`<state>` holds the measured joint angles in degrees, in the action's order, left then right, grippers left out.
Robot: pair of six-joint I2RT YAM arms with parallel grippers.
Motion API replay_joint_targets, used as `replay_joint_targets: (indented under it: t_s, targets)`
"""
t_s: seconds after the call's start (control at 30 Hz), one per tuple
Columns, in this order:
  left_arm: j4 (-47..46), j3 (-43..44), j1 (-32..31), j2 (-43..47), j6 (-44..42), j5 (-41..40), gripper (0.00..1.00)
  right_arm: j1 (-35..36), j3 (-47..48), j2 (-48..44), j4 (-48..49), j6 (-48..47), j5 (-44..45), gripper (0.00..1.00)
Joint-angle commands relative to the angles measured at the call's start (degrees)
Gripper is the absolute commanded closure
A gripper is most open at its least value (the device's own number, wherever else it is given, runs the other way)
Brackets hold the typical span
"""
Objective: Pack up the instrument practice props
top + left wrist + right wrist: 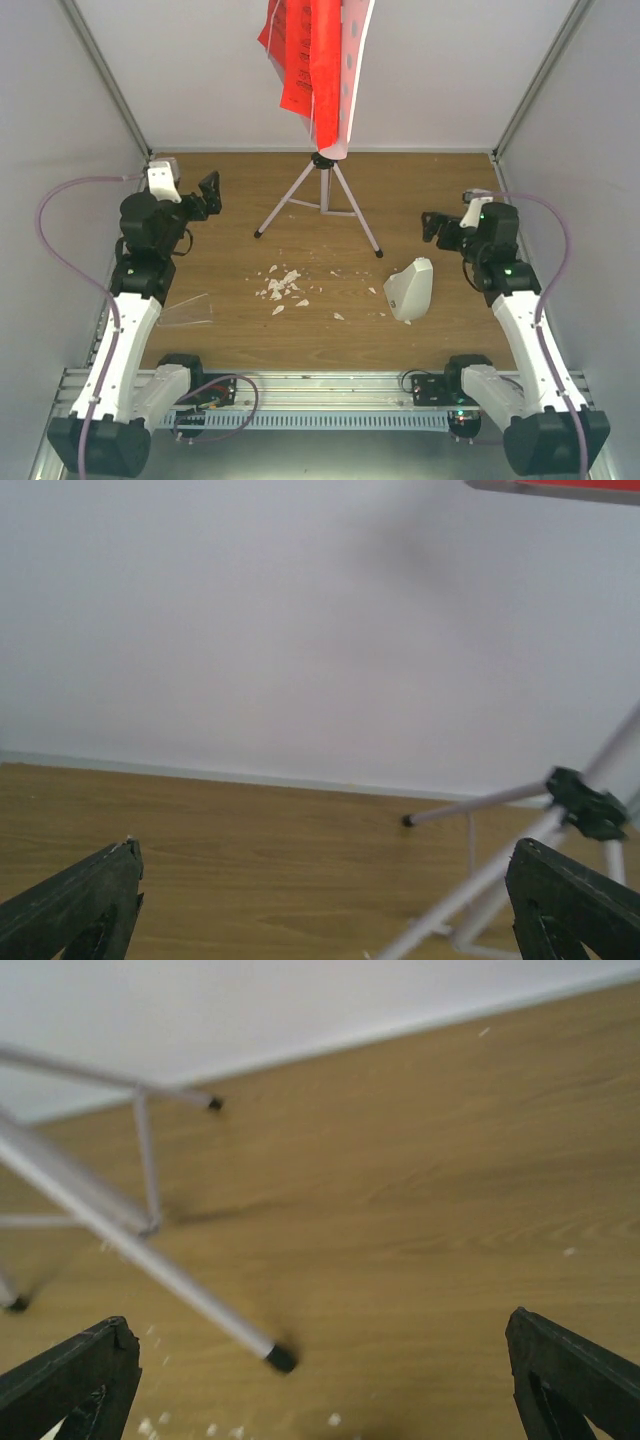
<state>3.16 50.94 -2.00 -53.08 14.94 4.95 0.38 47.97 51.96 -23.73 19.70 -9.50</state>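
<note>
Brown wood-grain counter (230, 335), white walls around: silver tripod stand (325, 200) with red ribbed sheets (305, 60) centre-back, white pyramid metronome (410, 290) right (pale crumbs (282, 287) mid-counter); left end effector (207, 196) and right end effector (432, 228) gape wide, empty.

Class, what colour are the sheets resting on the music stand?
The sheets are bright red, clearest in the top external view.

Red ribbed sheets (303, 60) rest on the pale perforated plate (353, 75) atop silver tripod legs (324, 190); white metronome (411, 290) sits to their right.
</note>
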Motion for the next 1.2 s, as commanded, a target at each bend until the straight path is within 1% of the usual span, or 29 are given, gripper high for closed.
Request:
replay_joint_targets:
  t_s: [0.0, 0.1, 0.23, 0.3, 0.37, 0.57, 0.73, 0.93, 1.03, 1.17]
  targets:
    - [16.16, 4.26, 0.24, 1.82, -5.18, 7.9, 0.01, 6.33, 3.34, 1.4, -7.57, -1.69, 0.21, 0.0]
    - [18.91, 6.43, 0.24, 1.09, -7.57, 8.83, 0.01, 10.51, 3.93, 1.89, -9.4, -1.12, 1.35, 0.0]
    - [15.18, 3.65, 0.24, 2.77, -7.17, 6.69, 0.01, 16.07, 4.42, 2.53, -13.88, 1.38, 6.32, 0.01]
    - [13.17, 1.96, 0.24, 3.22, -7.04, 5.76, 0.01, 18.1, 4.43, 2.63, -16.67, 3.24, 8.92, 0.03]
    - [11.84, 0.66, 0.24, 3.05, -7.48, 4.91, 0.01, 19.79, 4.27, 2.0, -18.82, 5.4, 9.4, 0.05]
    - [10.86, -1.54, 0.24, 2.03, -9.17, 3.14, 0.01, 23.07, 3.09, -0.14, -24.06, 11.12, 9.38, 0.02]
    - [10.61, -2.3, 0.24, 2.56, -9.45, 2.68, 0.01, 24.35, 1.13, -0.49, -25.52, 12.77, 9.41, 0.03]
    - [10.87, -3.34, 0.15, 3.09, -9.57, 2.88, 0.01, 25.75, 1.3, 1.08, -26.22, 13.96, 12.13, 0.19]
    - [11.01, -3.68, 0.15, 3.1, -9.58, 2.62, 0.01, 26.26, 1.08, 2.09, -26.4, 14.28, 12.42, 0.25]
    - [11.16, -3.8, 0.07, 2.83, -9.49, 2.84, 0.01, 26.78, 1.38, 3.04, -26.64, 14.66, 13.6, 0.27]
